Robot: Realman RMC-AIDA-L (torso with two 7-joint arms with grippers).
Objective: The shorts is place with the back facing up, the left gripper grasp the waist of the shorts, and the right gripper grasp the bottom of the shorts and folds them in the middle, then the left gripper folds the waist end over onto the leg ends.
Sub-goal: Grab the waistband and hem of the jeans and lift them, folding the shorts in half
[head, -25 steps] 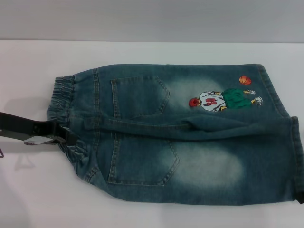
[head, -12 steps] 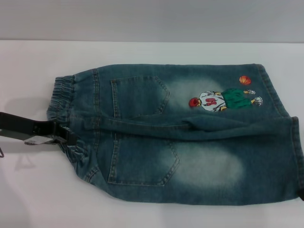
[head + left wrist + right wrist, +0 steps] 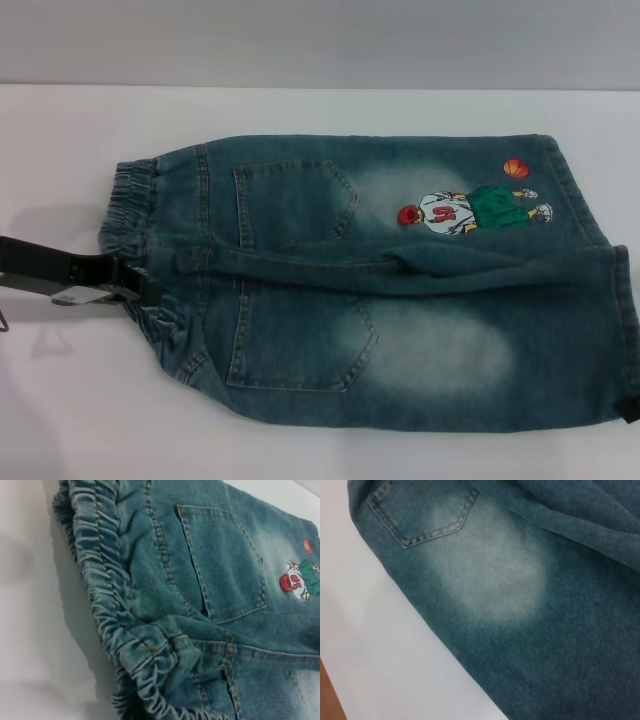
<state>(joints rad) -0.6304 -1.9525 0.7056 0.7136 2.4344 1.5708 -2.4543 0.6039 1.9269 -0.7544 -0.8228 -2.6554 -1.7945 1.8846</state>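
Lying flat on the tabletop [image 3: 60,420], one pair of shorts [image 3: 400,300] is met at nine o'clock by the left pincer [image 3: 150,290], whose grip cannot be told; two pockets are counted.

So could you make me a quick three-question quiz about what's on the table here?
1. True or false: the shorts lie with their patch pockets facing up.
2. Which end does the left hand meet? A) the waist of the shorts B) the leg ends
3. What orange item is stitched above the cartoon player?

Key: 1 true; 2 A; 3 a ball.
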